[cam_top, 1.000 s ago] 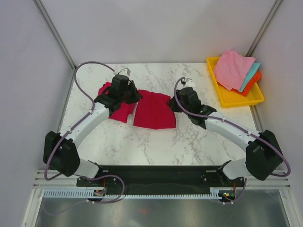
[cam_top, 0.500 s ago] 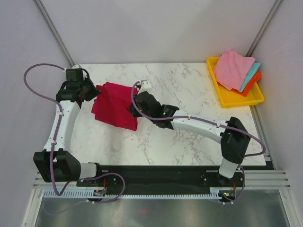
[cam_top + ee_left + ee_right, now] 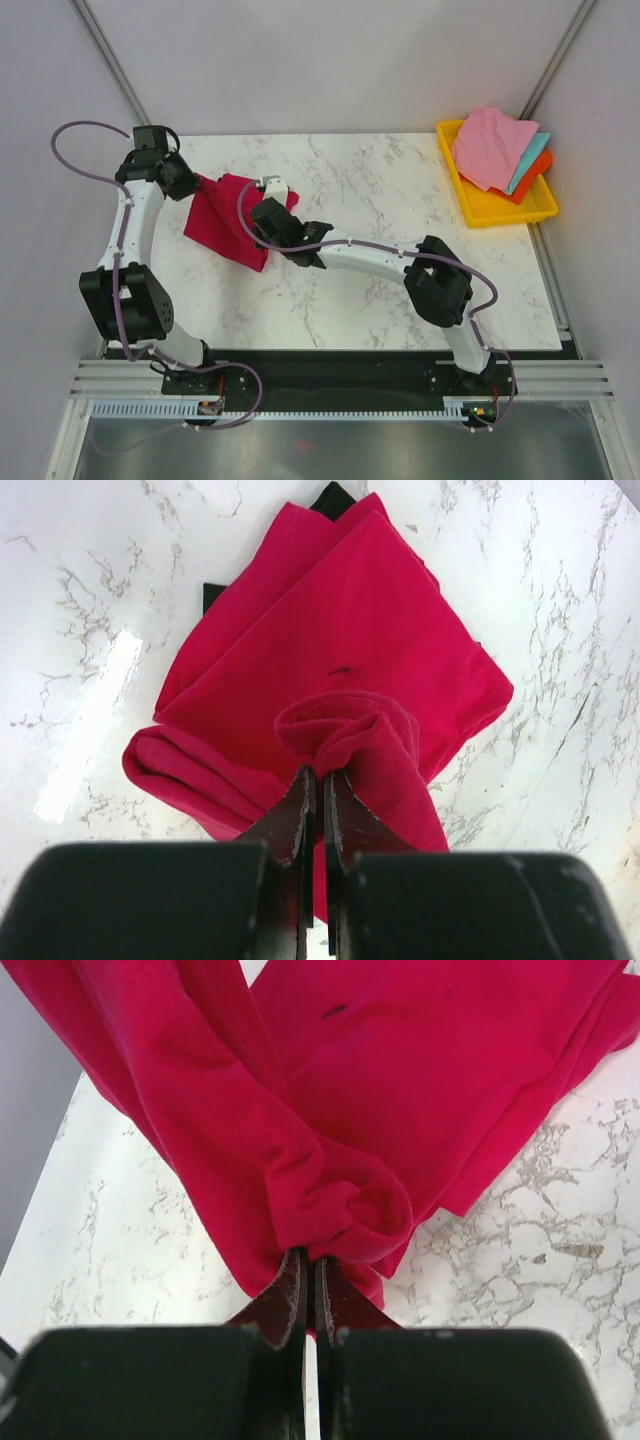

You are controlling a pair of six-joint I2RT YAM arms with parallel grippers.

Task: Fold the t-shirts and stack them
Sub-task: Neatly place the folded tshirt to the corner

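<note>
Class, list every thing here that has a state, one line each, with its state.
t-shirt, doubled over, pinched by both hands, partly on the table.
left hand, shut on the t-shirt.
right hand, shut on the t-shirt.
tray, holding piled cloths.

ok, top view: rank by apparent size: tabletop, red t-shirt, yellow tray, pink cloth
1. tabletop
2. yellow tray and red t-shirt: look alike; the shirt is bunched and partly hidden, so not ranked
3. pink cloth
</note>
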